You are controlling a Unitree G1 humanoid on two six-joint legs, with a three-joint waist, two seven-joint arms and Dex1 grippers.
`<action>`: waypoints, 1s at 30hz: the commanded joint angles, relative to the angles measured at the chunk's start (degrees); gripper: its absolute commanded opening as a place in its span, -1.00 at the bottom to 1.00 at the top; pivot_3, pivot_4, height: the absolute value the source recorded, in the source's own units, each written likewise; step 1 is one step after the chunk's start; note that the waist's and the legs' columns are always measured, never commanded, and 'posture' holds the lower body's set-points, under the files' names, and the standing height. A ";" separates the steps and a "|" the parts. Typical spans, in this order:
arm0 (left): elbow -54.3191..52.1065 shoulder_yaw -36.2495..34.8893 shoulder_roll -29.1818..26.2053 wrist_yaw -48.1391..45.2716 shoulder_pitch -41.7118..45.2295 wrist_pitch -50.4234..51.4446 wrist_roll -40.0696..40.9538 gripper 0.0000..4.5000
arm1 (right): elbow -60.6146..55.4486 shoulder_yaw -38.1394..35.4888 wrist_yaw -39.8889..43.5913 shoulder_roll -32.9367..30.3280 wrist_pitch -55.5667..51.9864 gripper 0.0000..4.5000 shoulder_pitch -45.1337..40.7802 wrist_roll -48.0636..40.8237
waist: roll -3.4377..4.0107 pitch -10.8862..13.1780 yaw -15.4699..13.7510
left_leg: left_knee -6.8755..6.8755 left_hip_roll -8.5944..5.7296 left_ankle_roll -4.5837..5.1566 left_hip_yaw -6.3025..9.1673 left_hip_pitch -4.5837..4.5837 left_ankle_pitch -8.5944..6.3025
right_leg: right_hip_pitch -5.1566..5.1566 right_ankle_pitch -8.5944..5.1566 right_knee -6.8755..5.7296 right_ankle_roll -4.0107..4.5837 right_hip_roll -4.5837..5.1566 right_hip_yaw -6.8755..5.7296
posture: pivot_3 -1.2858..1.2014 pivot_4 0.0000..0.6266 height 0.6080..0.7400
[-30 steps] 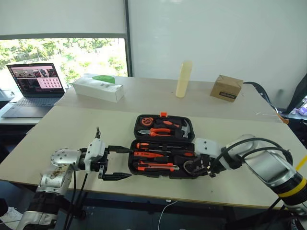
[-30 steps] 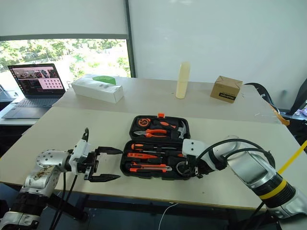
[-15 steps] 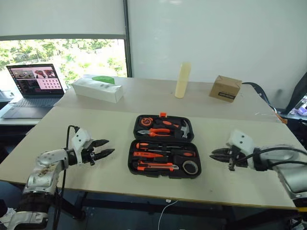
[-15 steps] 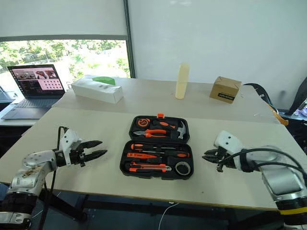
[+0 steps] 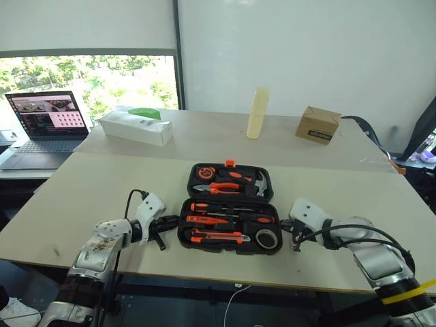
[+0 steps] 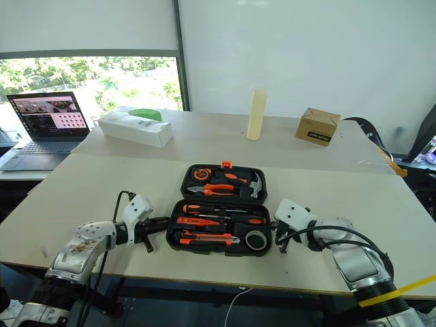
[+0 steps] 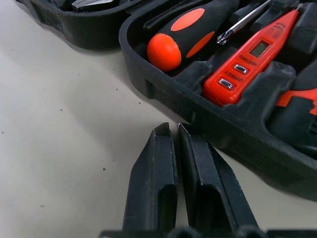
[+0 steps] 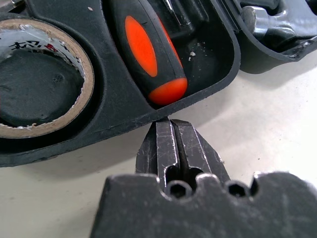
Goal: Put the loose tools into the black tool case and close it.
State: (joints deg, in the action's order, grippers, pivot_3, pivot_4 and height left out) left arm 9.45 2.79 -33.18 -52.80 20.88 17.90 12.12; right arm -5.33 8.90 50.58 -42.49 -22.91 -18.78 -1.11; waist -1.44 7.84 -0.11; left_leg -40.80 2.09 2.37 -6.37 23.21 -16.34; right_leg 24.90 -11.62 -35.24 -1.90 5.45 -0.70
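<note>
The black tool case point(image 5: 229, 250) lies open flat at the table's middle, its orange latch point(image 5: 230, 163) on the far rim. In its near half lie the loose tools: screwdrivers point(image 5: 216, 206), a utility knife point(image 5: 218, 237) and a tape roll point(image 5: 270, 238). The far half holds pliers, a hammer and a tape measure. My left gripper point(image 5: 170, 221) is shut and empty, its tips at the near half's left wall point(image 7: 208, 116), beside a screwdriver handle point(image 7: 188, 29). My right gripper point(image 5: 291, 235) is shut and empty, its tips point(image 8: 171, 124) against the right wall, by the tape roll point(image 8: 49, 42).
A laptop point(image 5: 44, 126) and a long white box point(image 5: 135, 127) stand at the back left. A cream cylinder point(image 5: 256, 113) and a brown cardboard box point(image 5: 319, 125) stand at the back. The table's front edge runs just below the case.
Half a second ago both grippers hung out to the sides of the case. Both have come inward and down to the near half's ends. The left has gone from wide open to shut.
</note>
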 commanded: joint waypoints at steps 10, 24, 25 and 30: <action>-5.87 -4.00 -3.38 -0.25 -2.11 3.40 2.46 -0.85 | -7.05 -2.87 0.60 -5.51 1.11 -1.00 3.09 1.54 | 0.01 0.01 -0.19 | -0.01 -0.02 0.05 0.06 0.04 -0.03 | 0.02 0.00 0.05 -0.01 0.03 0.02 | 0.03 -0.52 1.00; 4.66 -3.09 -9.33 -2.02 18.29 35.22 7.86 0.97 | -0.76 -8.68 -0.42 -2.77 -33.32 0.63 -17.91 -16.21 | -0.06 0.08 0.00 | -0.06 -0.01 0.02 0.09 -0.03 -0.01 | 0.00 0.03 -0.12 0.03 -0.03 0.01 | 0.03 -0.52 1.00; 5.82 -1.86 -8.97 -1.61 20.07 36.87 7.30 1.00 | 1.07 -6.49 -1.02 -3.02 -35.77 0.77 -20.50 -15.09 | -0.06 0.08 0.03 | -0.05 -0.03 0.00 0.08 0.09 0.01 | 0.12 0.04 -0.16 0.02 -0.02 0.03 | 0.03 -0.52 1.00; 18.45 -0.80 -1.39 6.48 31.22 36.77 3.68 1.00 | 15.71 -2.83 -5.53 3.58 -42.47 0.99 -33.48 -13.66 | -0.07 0.08 -0.02 | -0.03 -0.05 -0.05 -0.06 0.11 0.05 | 0.12 0.01 -0.51 0.07 -0.04 0.00 | 0.03 -0.52 1.00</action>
State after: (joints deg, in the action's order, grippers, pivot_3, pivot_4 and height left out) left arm 24.94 2.28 -35.94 -49.15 49.08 55.36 16.91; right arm 7.06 4.73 46.60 -39.60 -64.40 -49.65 -15.87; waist -1.50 7.91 -0.13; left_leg -40.83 2.03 2.30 -6.44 23.35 -16.28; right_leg 25.02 -11.62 -35.75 -1.83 5.41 -0.71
